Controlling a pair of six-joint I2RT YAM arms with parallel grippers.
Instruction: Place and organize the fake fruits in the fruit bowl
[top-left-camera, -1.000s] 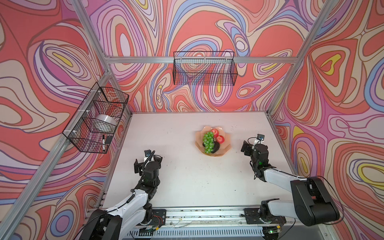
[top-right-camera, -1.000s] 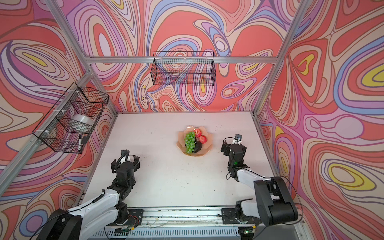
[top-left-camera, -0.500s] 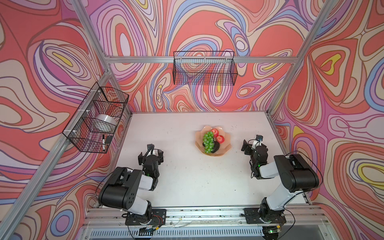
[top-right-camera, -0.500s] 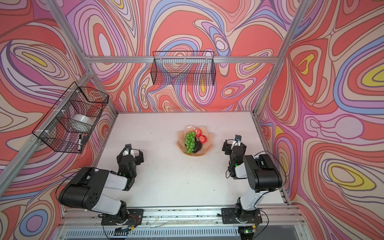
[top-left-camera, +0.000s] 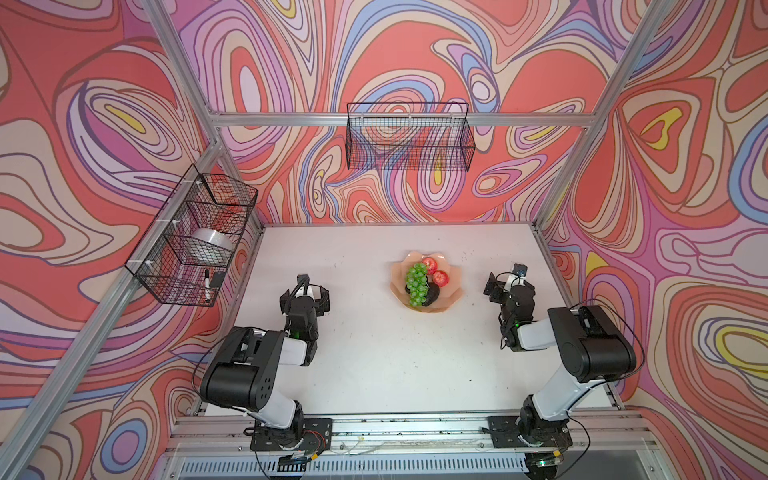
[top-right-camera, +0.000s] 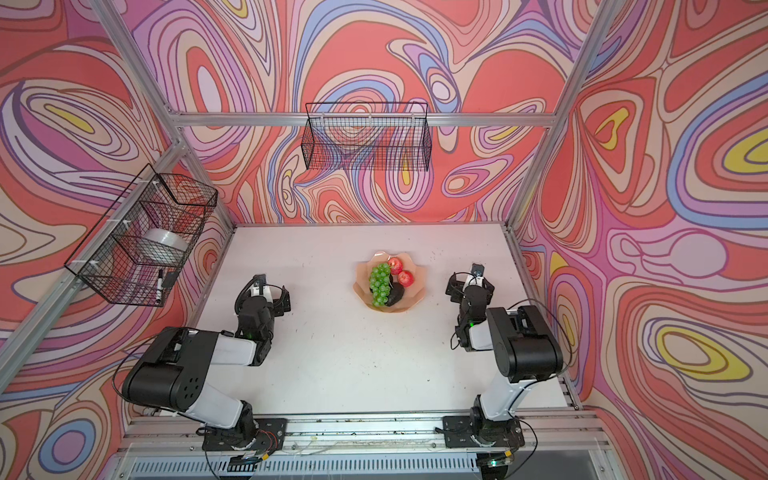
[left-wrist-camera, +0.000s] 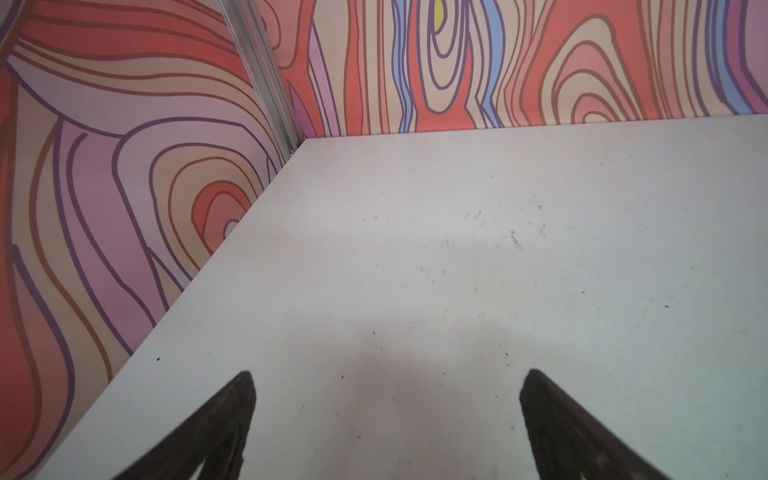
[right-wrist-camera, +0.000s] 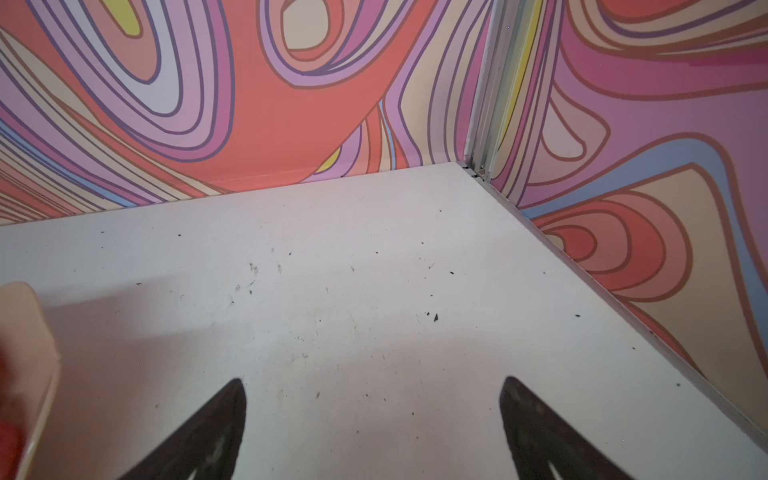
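Note:
The peach fruit bowl (top-left-camera: 454, 291) (top-right-camera: 418, 291) sits right of the table's middle in both top views. In it lie green grapes (top-left-camera: 417, 285) (top-right-camera: 380, 283), two red apples (top-left-camera: 429, 263) (top-left-camera: 441, 278) and a dark avocado (top-left-camera: 433, 296) half under the grapes. My left gripper (top-left-camera: 306, 291) (left-wrist-camera: 389, 373) stands open and empty over bare table, well left of the bowl. My right gripper (top-left-camera: 509, 283) (right-wrist-camera: 372, 379) is open and empty just right of the bowl. The bowl's rim (right-wrist-camera: 29, 332) shows blurred at the edge of the right wrist view.
A black wire basket (top-left-camera: 191, 245) on the left wall holds a tape roll (top-left-camera: 212, 243) and a marker. Another wire basket (top-left-camera: 409, 137) hangs on the back wall. Patterned walls and aluminium posts close in the white table (top-left-camera: 374, 353) on three sides.
Both arms have folded up, their elbows rising from low and stretched to high above the bases. The left gripper has shifted a little farther from the front edge. The fruits and bowl have not moved.

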